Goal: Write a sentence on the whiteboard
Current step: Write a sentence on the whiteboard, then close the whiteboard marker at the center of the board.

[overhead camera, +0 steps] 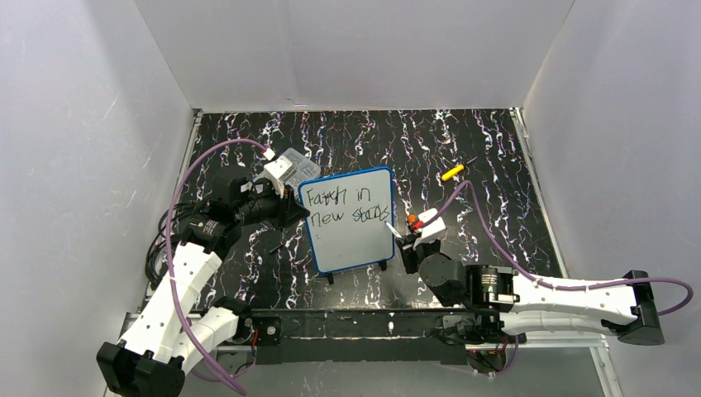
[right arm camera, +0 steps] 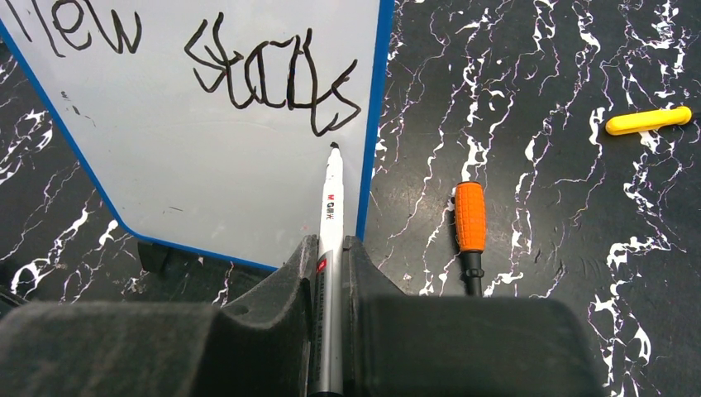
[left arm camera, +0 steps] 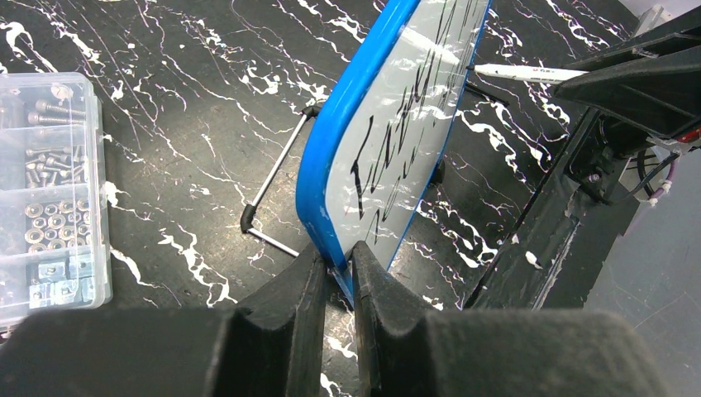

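- Two lines of black handwritten words (overhead camera: pixel 345 207) fill the upper half of the blue-framed whiteboard (overhead camera: pixel 351 248); the writing looks nearly done to me.
- My left claw (left arm camera: pixel 337 258) clamps its frame; my right claw (right arm camera: pixel 331 248) clamps the white marker pen (right arm camera: pixel 331 190).

White walls (overhead camera: pixel 372 50) on three sides; black, white-veined tabletop (overhead camera: pixel 496 141); even light.

Lighting: bright, even, overhead; shadows soft. Glare: pale streaks across the whiteboard (left arm camera: pixel 397 141) in the left wrist view. Focus: near jaws soft in both wrist views.
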Controlling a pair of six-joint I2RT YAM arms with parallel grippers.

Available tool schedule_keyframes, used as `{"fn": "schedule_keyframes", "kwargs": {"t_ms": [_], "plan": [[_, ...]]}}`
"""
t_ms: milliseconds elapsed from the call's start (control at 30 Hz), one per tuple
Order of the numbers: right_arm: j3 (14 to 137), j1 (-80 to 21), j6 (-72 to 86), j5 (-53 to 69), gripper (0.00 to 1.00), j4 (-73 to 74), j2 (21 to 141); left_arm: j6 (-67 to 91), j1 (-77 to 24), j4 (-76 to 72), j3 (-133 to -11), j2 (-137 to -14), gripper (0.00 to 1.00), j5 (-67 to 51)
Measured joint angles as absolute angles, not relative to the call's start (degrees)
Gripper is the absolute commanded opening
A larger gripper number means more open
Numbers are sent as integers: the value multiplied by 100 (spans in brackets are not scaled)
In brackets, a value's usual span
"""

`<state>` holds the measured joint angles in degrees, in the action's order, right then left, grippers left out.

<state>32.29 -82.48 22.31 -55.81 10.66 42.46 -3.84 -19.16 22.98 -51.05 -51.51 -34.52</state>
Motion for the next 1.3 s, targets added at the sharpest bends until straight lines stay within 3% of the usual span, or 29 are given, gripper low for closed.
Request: {"fn": "schedule_keyframes", "kwargs": {"t_ms": [167, 300, 367, 567, 900, 967, 1100, 1300], "plan": [[3229, -8246, 2152, -5513, 1, 1061, 4204, -379, -1916, 2298, -5105, -5148, 4, -3454], [3229, -8246, 1831, -5155, 1, 934, 3896, -298, -1918, 2318, -5094, -5100, 41, -3461], [3249, -8246, 1603, -4888, 1, 797, 3680, -283, -1933, 2368, -5013, -5078, 55, -3444], [3964, -8239, 803, -4576, 1, 567, 3793, -47, -1938, 2757, -4709, -4893, 79, -3304], [6676, -8025, -1249, -4969, 1, -504, 5660, 692, -1951, 3275, -4672, -4209, 79, -2193], [7223, -7489, -1313, -4650, 1, -419, 6093, 899, -1927, 3406, -4703, -4421, 79, -1787], [7915, -5478, -849, -3579, 1, -27, 6781, 1374, -1890, 3636, -4700, -4641, 77, -1100], [7898, -3691, -99, -2364, 1, 462, 7065, 2156, -1881, 3979, -4600, -4486, 70, 5]]}}
